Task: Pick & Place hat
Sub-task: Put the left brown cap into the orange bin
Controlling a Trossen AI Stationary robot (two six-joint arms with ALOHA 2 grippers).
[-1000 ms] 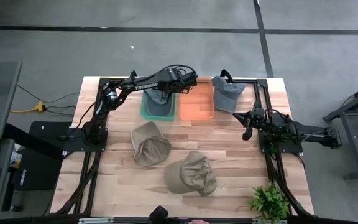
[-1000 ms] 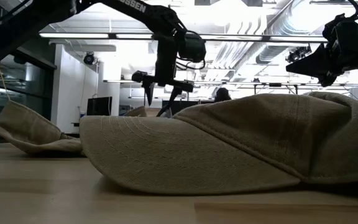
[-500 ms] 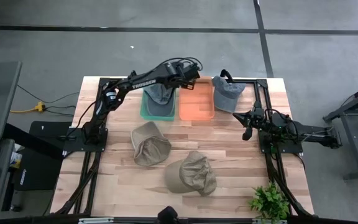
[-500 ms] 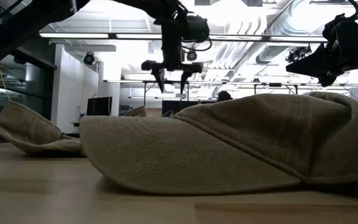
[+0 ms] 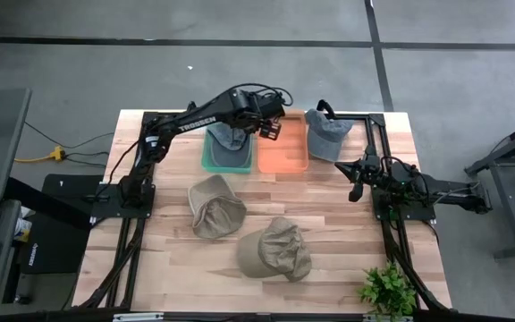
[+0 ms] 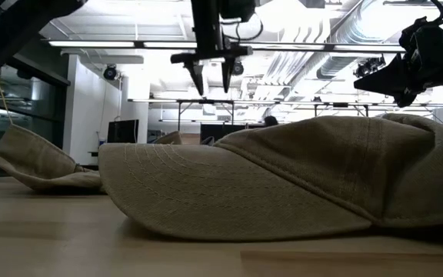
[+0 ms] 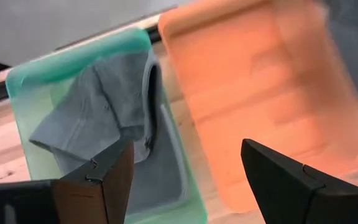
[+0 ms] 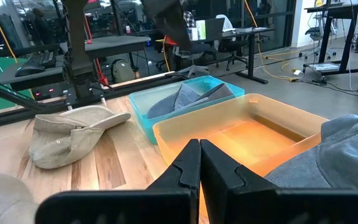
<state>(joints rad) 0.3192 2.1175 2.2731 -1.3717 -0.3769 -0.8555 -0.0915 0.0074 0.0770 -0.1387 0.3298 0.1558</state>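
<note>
Table [image 5: 168, 268]: pale wooden planks with visible grain, lightly sheened; green bin [image 7: 27, 87]: translucent plastic, smooth, semi-matt; orange bin [image 7: 253, 81]: the same smooth translucent plastic; grey hat in the green bin [image 7: 104, 106]: soft woven cloth, matt, creased; grey hat beside the orange bin [image 5: 327, 134]: similar matt cloth; tan cap [image 6: 283, 177]: coarse twill cloth, matt, with stitched rows along the brim; second tan hat [image 5: 215, 206]: same tan cloth, crumpled; left gripper [image 7: 185, 177]: dark hard fingers, smooth with a dull sheen; right gripper [image 8: 199, 163]: dark matt fingers; plant [image 5: 386, 291]: green leaves, material not discernible.
</note>
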